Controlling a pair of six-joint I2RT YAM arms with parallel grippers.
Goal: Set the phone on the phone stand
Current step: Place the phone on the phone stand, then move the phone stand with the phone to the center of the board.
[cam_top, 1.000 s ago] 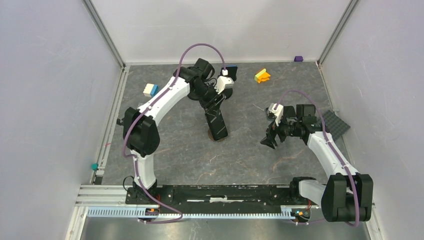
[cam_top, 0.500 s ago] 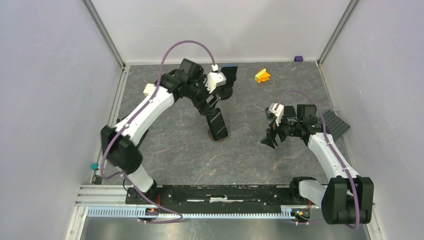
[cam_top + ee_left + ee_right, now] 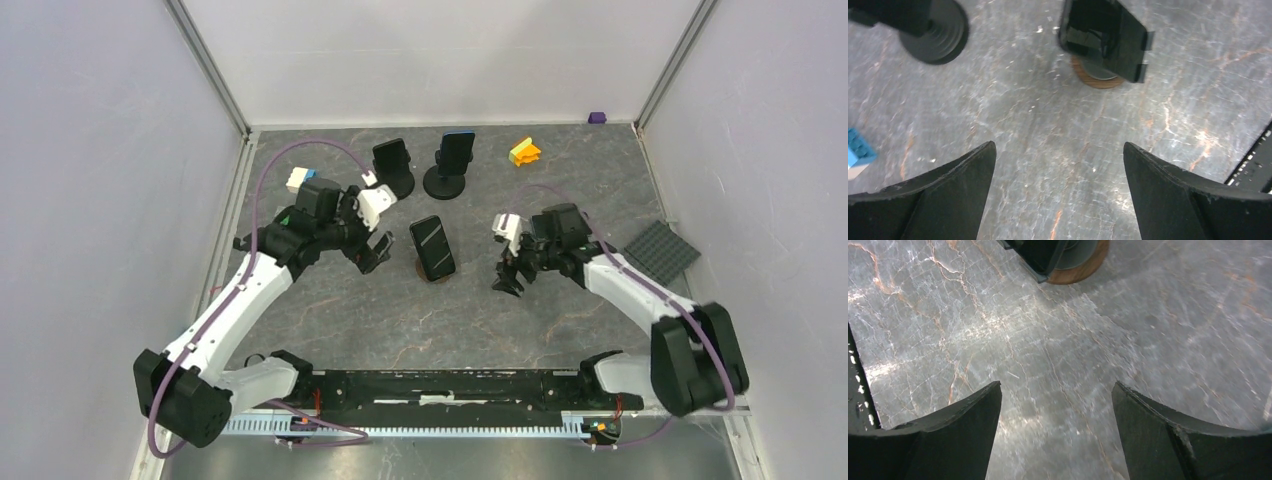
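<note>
My left claw [image 3: 1059,146] and right claw [image 3: 1056,385] both gape wide and empty, flanking the phone [image 3: 432,246] propped on its stand [image 3: 1095,81].

Left gripper [image 3: 377,250]: we see it off the phone [image 3: 432,247], jaws spread wide, drawn back to the phone's left.
Left arm [image 3: 240,290]: we see it folded toward its base.
Right gripper [image 3: 506,276]: we see it shifted left, nearer the stand [image 3: 1096,80].

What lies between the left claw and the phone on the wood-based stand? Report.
Only bare tabletop, as the left wrist view shows, between left claw and phone.
</note>
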